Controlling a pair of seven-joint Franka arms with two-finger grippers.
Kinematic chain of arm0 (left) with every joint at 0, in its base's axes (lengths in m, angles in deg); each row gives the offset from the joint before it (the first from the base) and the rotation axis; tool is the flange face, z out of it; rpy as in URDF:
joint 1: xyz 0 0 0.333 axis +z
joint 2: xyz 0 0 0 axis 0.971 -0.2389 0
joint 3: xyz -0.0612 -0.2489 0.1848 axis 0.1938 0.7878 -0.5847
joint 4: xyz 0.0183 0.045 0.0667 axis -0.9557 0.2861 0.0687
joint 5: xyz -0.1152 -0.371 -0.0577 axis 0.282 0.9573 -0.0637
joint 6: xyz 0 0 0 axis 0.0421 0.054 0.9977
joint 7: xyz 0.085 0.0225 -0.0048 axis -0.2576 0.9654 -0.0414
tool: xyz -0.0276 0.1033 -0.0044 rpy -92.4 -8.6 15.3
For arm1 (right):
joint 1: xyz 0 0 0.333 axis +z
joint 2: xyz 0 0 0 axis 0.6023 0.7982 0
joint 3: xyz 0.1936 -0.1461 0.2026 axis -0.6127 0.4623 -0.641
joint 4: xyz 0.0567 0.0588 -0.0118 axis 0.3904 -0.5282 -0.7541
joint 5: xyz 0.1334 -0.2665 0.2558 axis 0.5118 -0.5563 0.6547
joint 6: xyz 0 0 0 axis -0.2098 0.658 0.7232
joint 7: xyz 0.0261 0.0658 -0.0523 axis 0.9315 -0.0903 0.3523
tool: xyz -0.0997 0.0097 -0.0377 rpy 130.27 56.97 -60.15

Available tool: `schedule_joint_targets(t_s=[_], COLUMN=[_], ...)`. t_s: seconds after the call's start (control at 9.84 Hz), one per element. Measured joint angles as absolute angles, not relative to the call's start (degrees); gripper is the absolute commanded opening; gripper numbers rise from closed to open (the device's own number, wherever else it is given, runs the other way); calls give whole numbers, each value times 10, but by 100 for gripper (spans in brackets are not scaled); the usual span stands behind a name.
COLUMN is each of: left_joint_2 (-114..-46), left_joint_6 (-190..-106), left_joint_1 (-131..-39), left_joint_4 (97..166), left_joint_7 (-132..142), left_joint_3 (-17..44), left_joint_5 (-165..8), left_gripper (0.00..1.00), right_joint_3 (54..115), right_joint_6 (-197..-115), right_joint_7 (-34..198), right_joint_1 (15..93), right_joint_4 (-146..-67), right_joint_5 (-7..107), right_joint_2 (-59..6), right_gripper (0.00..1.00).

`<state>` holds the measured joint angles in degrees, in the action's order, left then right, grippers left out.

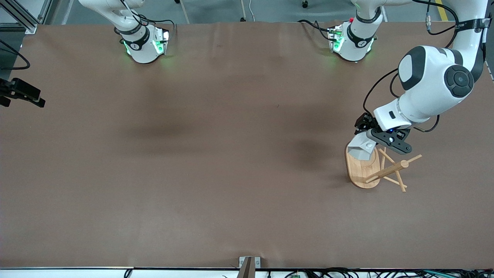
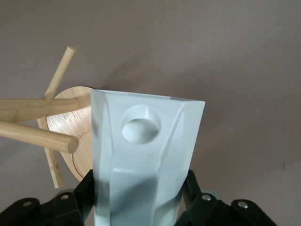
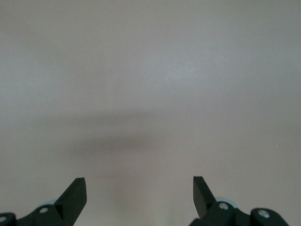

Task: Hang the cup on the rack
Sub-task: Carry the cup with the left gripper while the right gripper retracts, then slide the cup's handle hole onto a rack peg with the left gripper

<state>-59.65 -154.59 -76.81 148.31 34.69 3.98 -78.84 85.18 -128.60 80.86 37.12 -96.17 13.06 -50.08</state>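
The white faceted cup hangs in the air over the oval base of the bamboo rack, at the left arm's end of the table. My left gripper is shut on the cup. In the left wrist view the black fingers press both sides of the cup. The round dent in its side wall faces the wrist camera. A rack peg ends just beside the cup, apart from the dent. My right gripper is open over bare table, holding nothing.
The brown table stretches wide toward the right arm's end. Both arm bases stand along its edge farthest from the front camera. My black right gripper juts in at the right arm's end.
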Motion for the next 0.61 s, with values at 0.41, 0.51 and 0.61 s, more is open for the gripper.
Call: schedule_joint_targets(t_s=[0.41,0.51,0.61], left_joint_2=[-611,-614,-617], left_joint_6=[-1546,-1546,-1546], left_joint_1=[-768,-767,-766], left_joint_4=[1472,1470,1468], left_joint_7=[357,365,374], left_joint_3=[35,35,33], left_joint_5=[-788,-788,-788], left_gripper=[0,0,0], right_joint_3=[852,852,852], right_joint_6=[-1286,-1286,-1286], right_joint_7=[809,809,808], right_joint_1=[371,371,371], right_joint_4=[-962,-962,-962], right_joint_5=[131,131,131], right_joint_2=[-501,-501,-501], right_gripper=[100,100,100])
